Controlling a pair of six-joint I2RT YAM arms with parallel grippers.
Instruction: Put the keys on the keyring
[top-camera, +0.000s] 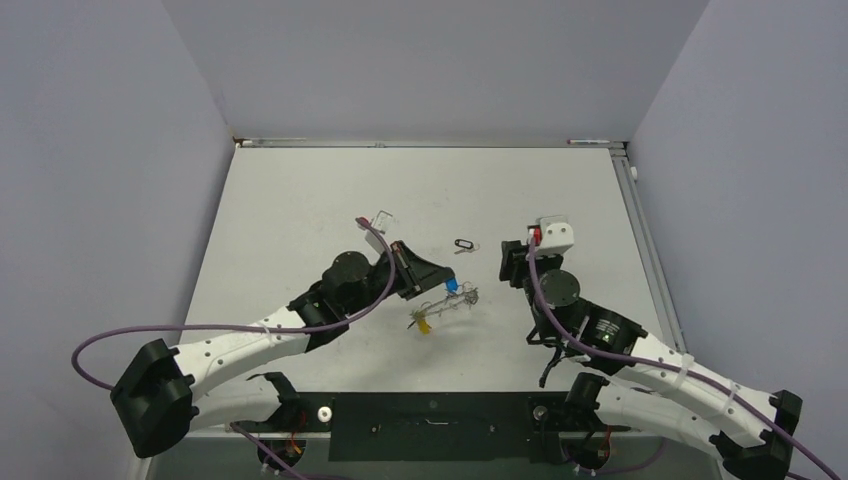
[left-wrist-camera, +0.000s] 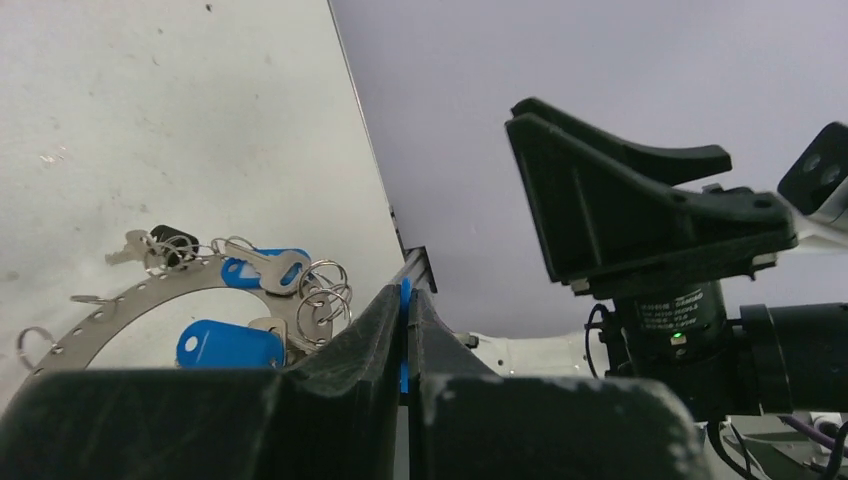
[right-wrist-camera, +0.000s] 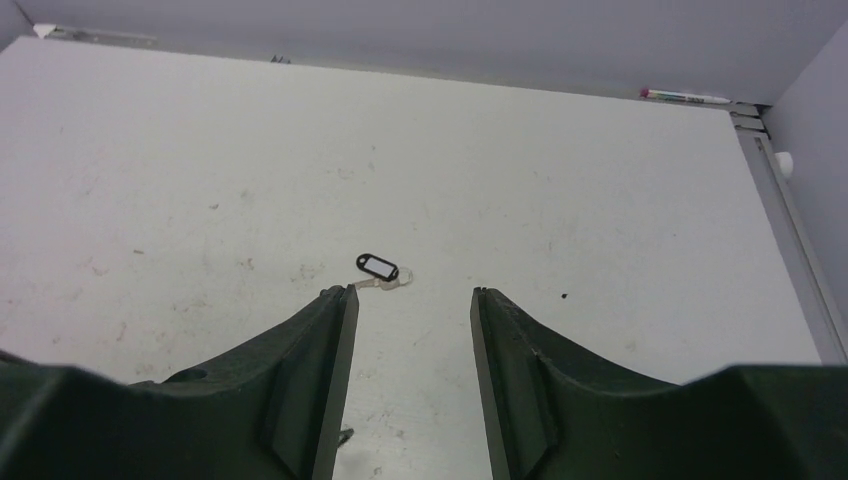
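- The left gripper (left-wrist-camera: 405, 300) is clenched. A thin blue strip (left-wrist-camera: 405, 345) is pinched edge-on between its fingers. I cannot tell for sure whether this strip is the head of a key.
- Just beside those fingers is the keyring (left-wrist-camera: 112, 308), a flat grey band with a row of small holes. In the top view the keyring (top-camera: 452, 299) sits near the middle of the table (top-camera: 300, 200), right at the tip of the left gripper (top-camera: 425, 281).
- Several keys hang on the band by small wire loops. One blue key (left-wrist-camera: 228, 343) is inside the curve and a second blue key (left-wrist-camera: 265, 268) lies across it. A dark-headed key (left-wrist-camera: 173, 241) is at its far side.
- From above, a yellow key (top-camera: 423, 324) dangles at the near end of the ring.
- The right gripper (right-wrist-camera: 411, 296) is released, its two fingers standing well apart above the table. In the top view the right gripper (top-camera: 513, 262) is to the right of the ring and apart from it.
- Just beyond the right gripper's left finger a loose black key (right-wrist-camera: 379, 267) lies flat on the table, off the ring. The top view shows this black key (top-camera: 463, 244) between the two grippers and a little farther back.
- A pen (right-wrist-camera: 683, 97) lies along the far edge of the table by the back wall.
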